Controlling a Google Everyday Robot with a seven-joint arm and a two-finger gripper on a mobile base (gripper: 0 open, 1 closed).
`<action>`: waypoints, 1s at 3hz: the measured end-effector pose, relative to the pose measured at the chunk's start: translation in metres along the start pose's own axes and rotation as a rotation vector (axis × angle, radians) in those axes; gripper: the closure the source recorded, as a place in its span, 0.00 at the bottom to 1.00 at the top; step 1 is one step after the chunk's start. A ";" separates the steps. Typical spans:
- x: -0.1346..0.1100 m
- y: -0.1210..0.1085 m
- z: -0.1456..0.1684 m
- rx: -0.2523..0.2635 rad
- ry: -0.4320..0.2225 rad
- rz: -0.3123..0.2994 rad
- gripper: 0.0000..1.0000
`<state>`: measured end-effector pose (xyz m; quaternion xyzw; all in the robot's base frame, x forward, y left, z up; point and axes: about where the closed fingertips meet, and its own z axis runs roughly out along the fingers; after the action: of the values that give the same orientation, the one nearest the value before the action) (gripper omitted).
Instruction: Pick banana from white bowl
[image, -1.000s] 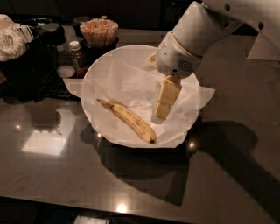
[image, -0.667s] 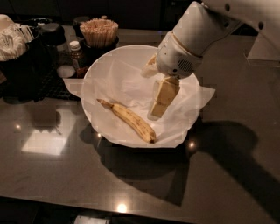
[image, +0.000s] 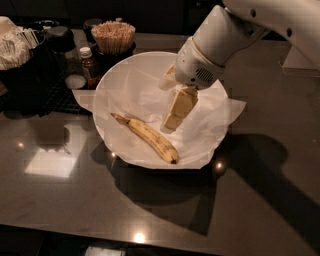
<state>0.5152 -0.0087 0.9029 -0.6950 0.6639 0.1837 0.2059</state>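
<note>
A slim yellow banana (image: 150, 138) with brown speckles lies slantwise in the white bowl (image: 107, 83), on the crinkled white paper lining, stem toward the upper left and dark tip toward the lower right. My gripper (image: 172, 122) hangs from the white arm that comes in from the upper right. It points down into the bowl, just right of the banana's middle and slightly above the paper. It holds nothing that I can see.
Behind the bowl stand a cup of wooden stir sticks (image: 114, 36), a small brown bottle (image: 87, 61) and a black caddy with white napkins (image: 17, 52). The bowl rests on a dark glossy table (image: 75, 200). A pale object (image: 300, 57) sits at the far right.
The gripper has moved a little to the left inside the bowl, closer to the banana. The banana and bowl have not moved.
</note>
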 end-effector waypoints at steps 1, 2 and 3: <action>-0.001 -0.012 0.018 -0.024 0.007 0.066 0.14; 0.002 -0.015 0.034 -0.064 0.032 0.122 0.15; 0.002 -0.002 0.034 -0.062 0.053 0.154 0.16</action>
<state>0.5184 0.0079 0.8730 -0.6527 0.7145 0.2011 0.1518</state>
